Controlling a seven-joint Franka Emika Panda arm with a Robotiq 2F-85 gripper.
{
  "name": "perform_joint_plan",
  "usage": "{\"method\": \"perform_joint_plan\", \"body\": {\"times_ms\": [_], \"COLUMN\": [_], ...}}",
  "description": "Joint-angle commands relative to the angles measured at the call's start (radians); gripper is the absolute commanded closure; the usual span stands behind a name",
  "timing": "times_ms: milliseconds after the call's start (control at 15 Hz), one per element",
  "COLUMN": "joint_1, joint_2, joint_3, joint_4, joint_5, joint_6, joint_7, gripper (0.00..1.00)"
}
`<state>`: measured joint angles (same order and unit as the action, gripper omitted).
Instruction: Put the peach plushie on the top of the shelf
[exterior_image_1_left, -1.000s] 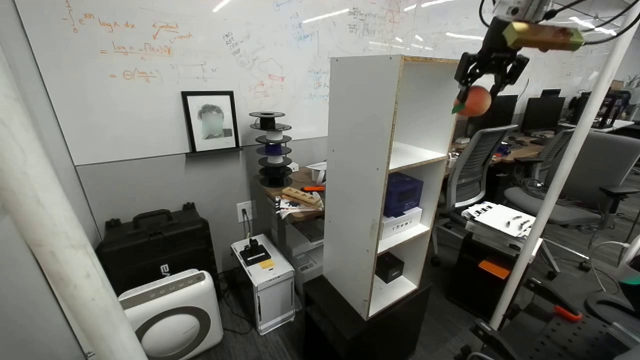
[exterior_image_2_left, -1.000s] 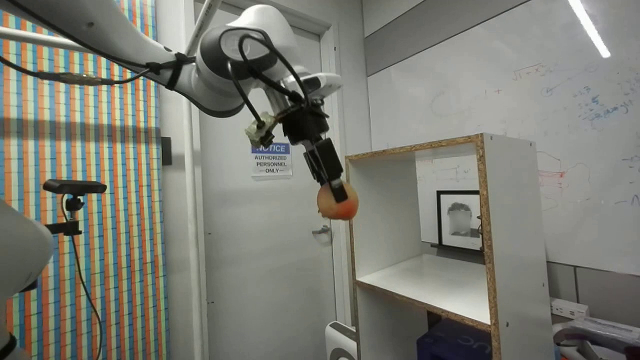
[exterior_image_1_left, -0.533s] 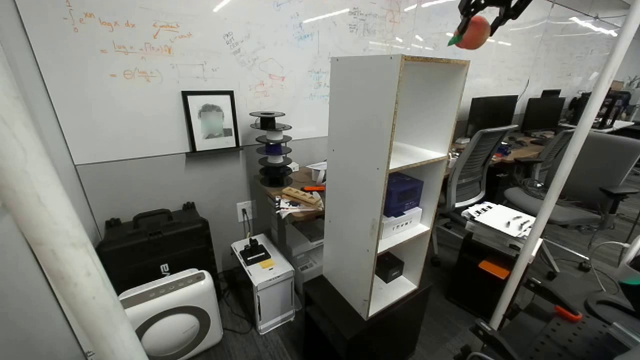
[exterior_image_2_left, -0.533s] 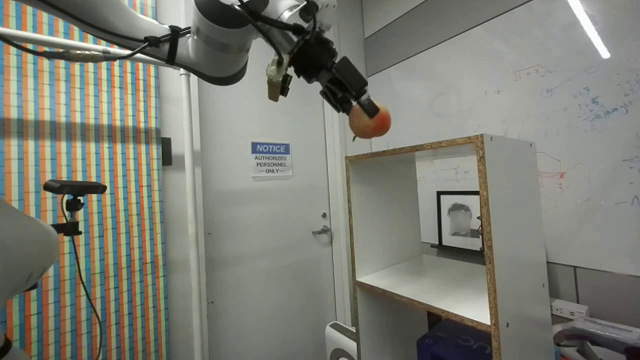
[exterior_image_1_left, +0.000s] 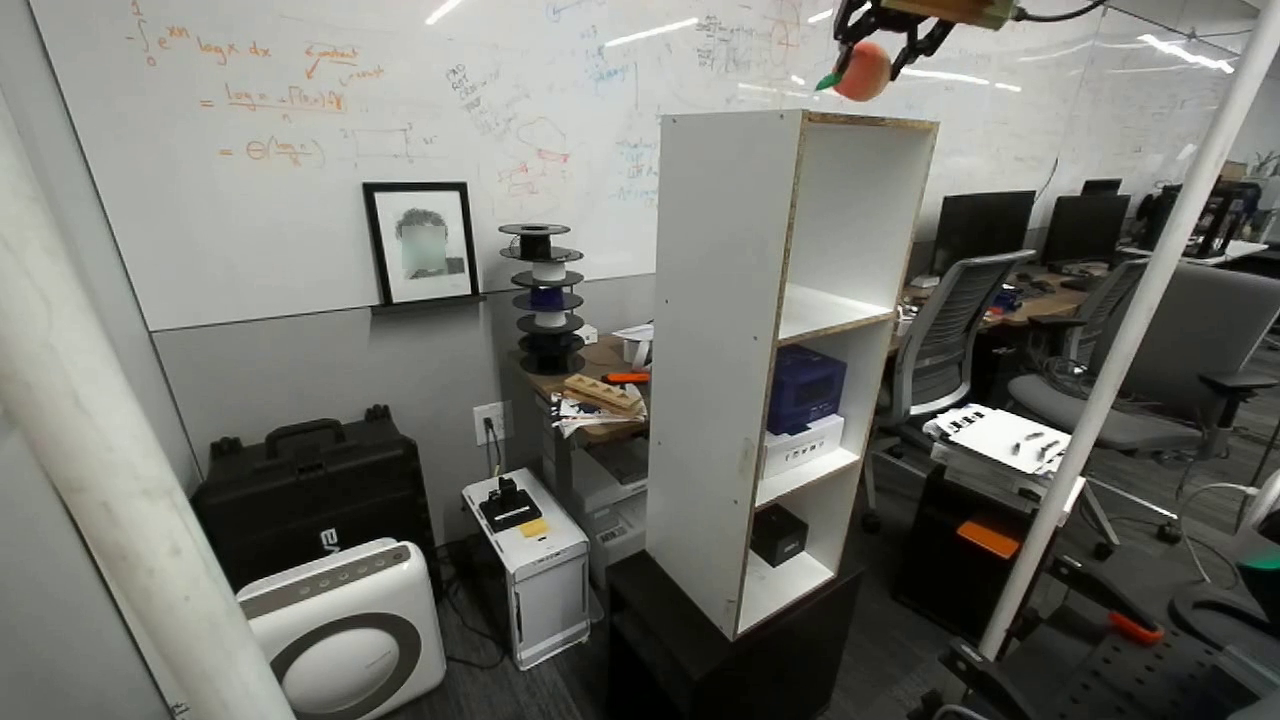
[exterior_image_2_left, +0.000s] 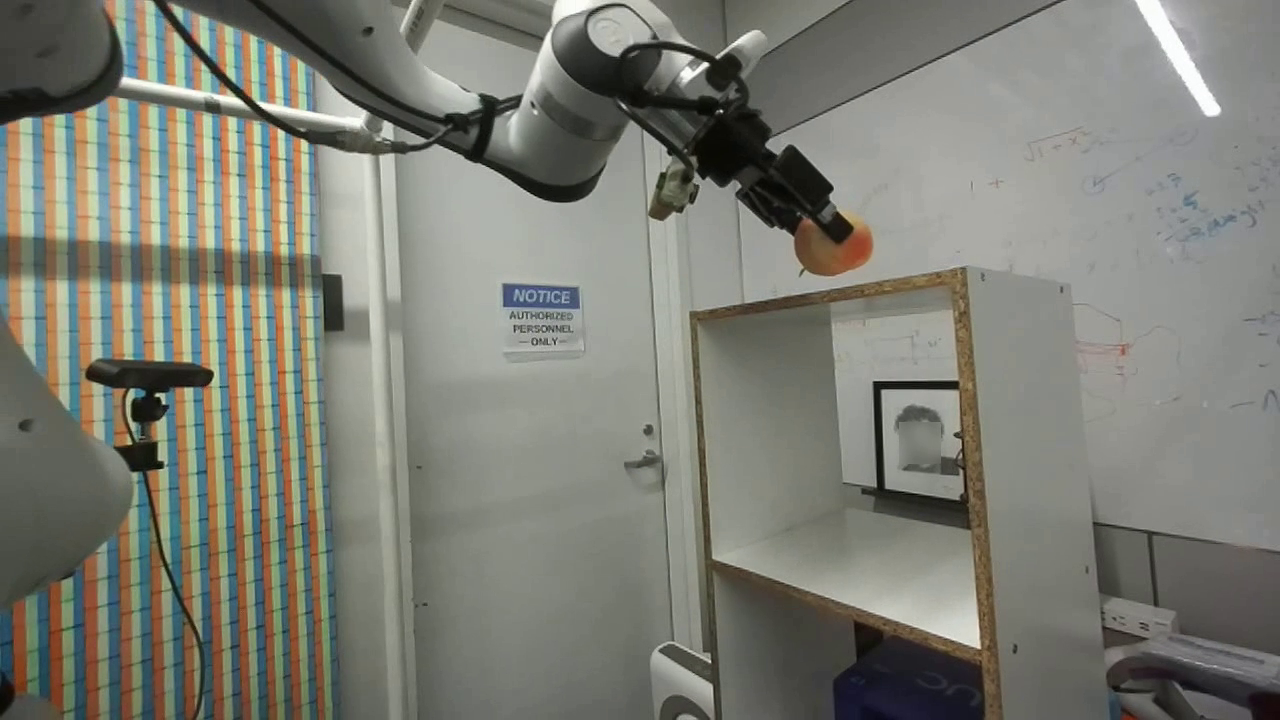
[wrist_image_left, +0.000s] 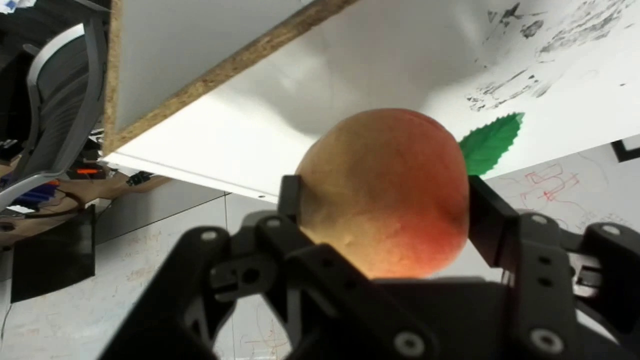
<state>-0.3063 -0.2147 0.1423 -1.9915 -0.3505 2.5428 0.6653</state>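
Peach plushie (wrist_image_left: 385, 195) is round, yellow-red, perhaps dented.

"Where's the peach plushie (exterior_image_1_left: 864, 72) from where you stand?"

"Just above the shelf (exterior_image_1_left: 720, 300), clasped in the pincer (exterior_image_1_left: 868, 68), a gap showing under it."

"And inside the shelf?"

"A dark blue box (exterior_image_1_left: 805, 390) on a white box (exterior_image_1_left: 803, 448) in the middle compartment; a black box (exterior_image_1_left: 779, 535) in the bottom one."

"Around it?"

"Stacked spools (exterior_image_1_left: 547, 300) to the shelf's left, a grey chair (exterior_image_1_left: 945, 335) to its right, a black base (exterior_image_1_left: 740, 685) beneath."
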Motion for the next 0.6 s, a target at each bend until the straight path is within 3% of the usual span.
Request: {"method": "perform_joint_plan", "body": {"times_ms": [0, 67, 133, 267, 533], "joint_1": [0.055, 0.074, 0.093, 0.126, 0.185], "joint_2": [0.137, 0.156, 0.158, 0.155, 0.044], "joint_3": [-0.025, -0.039, -0.053, -0.080, -0.109], "joint_4": [0.153, 0.172, 0.180, 0.186, 0.124], "joint_5": [-0.055, -0.053, -0.039, 0.005, 0.122], "joint_6": [-0.026, -0.034, -0.043, -0.057, -0.126], "joint_7": [0.067, 0.066, 0.056, 0.026, -0.088], "gripper": [0.48, 0.48, 0.06, 0.00, 0.00]}}
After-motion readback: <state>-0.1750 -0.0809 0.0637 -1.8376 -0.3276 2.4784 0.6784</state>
